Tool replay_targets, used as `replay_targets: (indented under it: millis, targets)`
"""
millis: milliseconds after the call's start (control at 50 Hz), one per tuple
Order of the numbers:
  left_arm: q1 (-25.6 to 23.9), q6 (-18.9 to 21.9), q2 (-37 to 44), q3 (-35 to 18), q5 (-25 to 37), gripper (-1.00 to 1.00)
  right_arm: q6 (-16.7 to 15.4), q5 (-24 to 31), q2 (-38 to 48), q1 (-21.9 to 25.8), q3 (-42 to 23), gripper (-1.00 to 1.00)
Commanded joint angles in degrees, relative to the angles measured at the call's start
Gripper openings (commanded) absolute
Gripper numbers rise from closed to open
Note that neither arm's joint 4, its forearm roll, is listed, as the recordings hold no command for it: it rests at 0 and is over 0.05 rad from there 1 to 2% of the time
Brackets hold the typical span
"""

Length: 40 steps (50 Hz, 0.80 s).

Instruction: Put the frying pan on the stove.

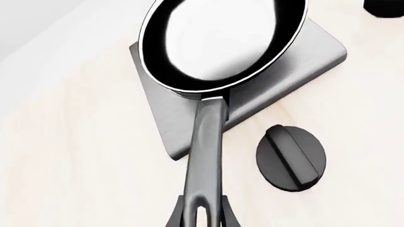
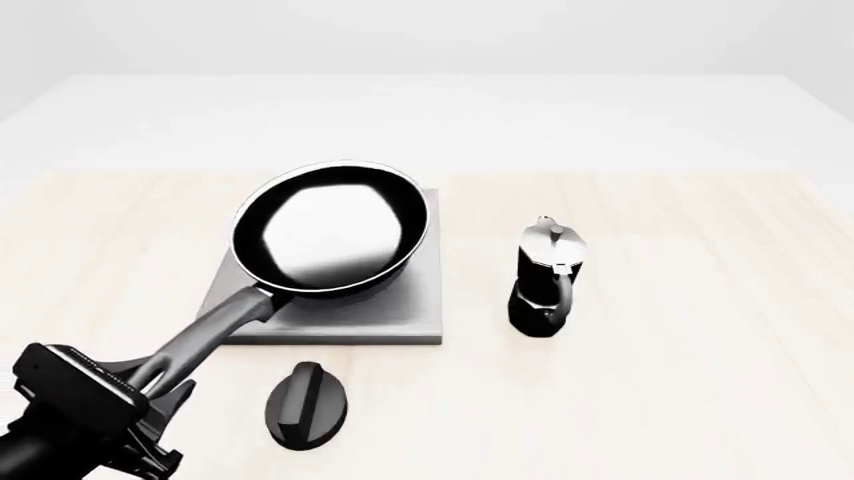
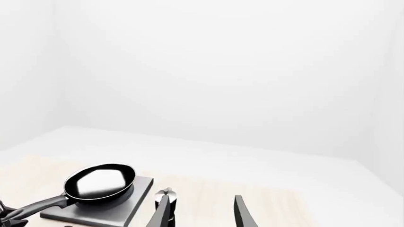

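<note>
pan (image 2: 334,235) sits over the stove (image 2: 400,310), its bowl covering nearly all of the burner, so no rings show in any view; its handle (image 2: 214,335) sticks out past the stove's near left corner. whether the pan's base already rests on the stove or hangs just above it, i cannot tell: the front view shows it a little tilted, handle end lower, and the left wrist view shows a dark base under the rim close to the slab. judged from this, the step in hand is the setting down, almost done. the next move calls for lowering the bowl's far side until the pan lies flat, then opening the fingers and backing away along the handle without dragging it. left gripper (image 1: 200,213) is closed narrow on the handle's end, a finger on each side of the hole, holding the pan. right gripper (image 3: 202,213) holds nothing, its fingers set moderately apart, well right of the stove and away from the work. knob (image 2: 307,403) lies just beside the stove's near edge, close under the handle, so a low retreat could clip it. moka pot (image 2: 545,277) stands upright to the right of the stove, apart from it.
</note>
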Motion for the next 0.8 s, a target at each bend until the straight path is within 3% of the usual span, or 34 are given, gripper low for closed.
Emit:
replay_targets:
  millis: [20,560,580,800]
  targets:
    - [0.6,-0.8,2.9,-1.1,-5.3,-1.00,0.7,0.0,0.0,-0.7,1.1,1.00]
    - [-0.8,-2.3,6.8,-0.8,-6.6,-1.00,0.7,0.0,0.0,-0.8,1.0,1.00]
    - [-0.9,-2.3,6.4,-0.8,-6.3,1.00,0.6,0.0,0.0,-0.8,1.0,1.00]
    - [-0.8,-2.5,4.2,-1.6,-3.7,1.00,0.6,0.0,0.0,-0.8,0.9,1.00]
